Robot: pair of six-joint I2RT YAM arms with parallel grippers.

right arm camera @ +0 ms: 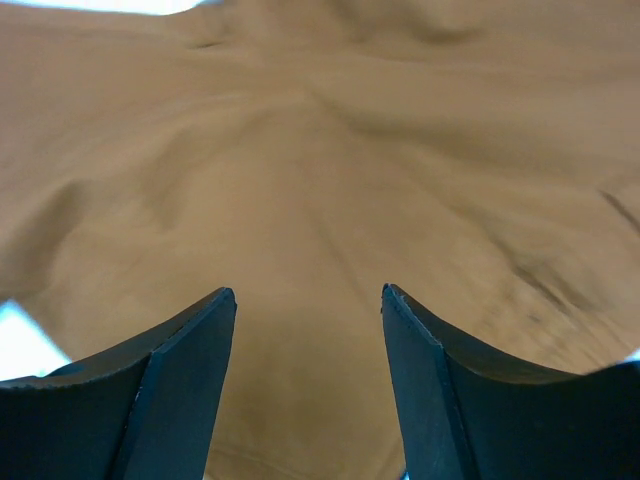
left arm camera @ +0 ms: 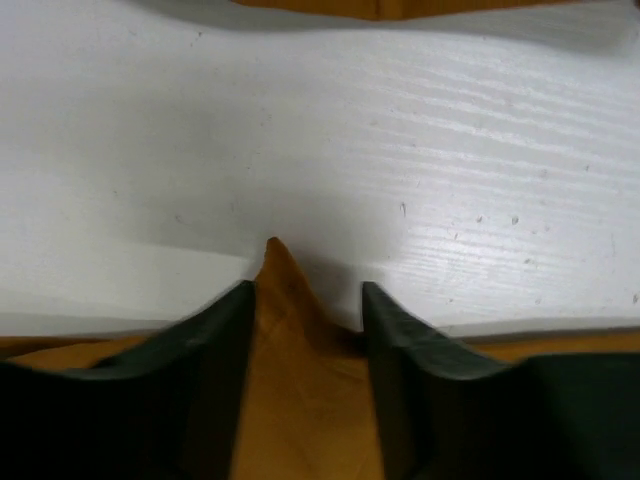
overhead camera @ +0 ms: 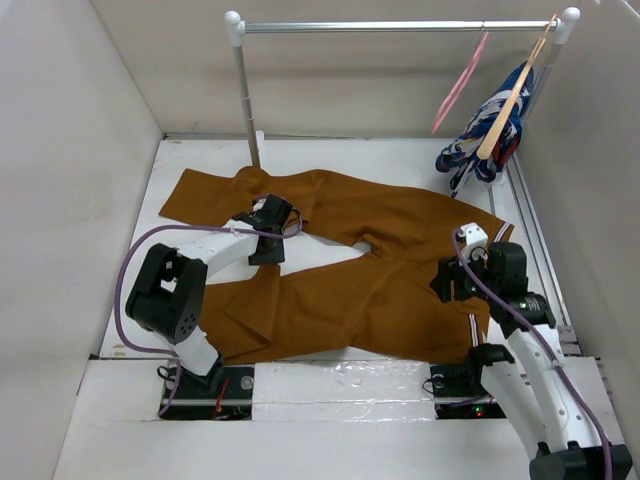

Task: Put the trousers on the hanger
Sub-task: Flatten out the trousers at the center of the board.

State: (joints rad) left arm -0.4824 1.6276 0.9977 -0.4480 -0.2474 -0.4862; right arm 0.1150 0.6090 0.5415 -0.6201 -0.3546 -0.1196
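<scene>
Trousers: matte rust-brown woven cloth, spread flat mid-table, legs out to 9-10 o'clock, striped waistband edge at 4 o'clock. Hanger: thin pink wire triangle on the metal rail at 1 o'clock, well apart from the cloth. Left gripper closing, dark fingers straddling a peaked fold at the leg edge on the white grained table. Right gripper released, well above wrinkled seat cloth. Wooden hanger carrying a patterned garment hangs just beside the pink one.
</scene>
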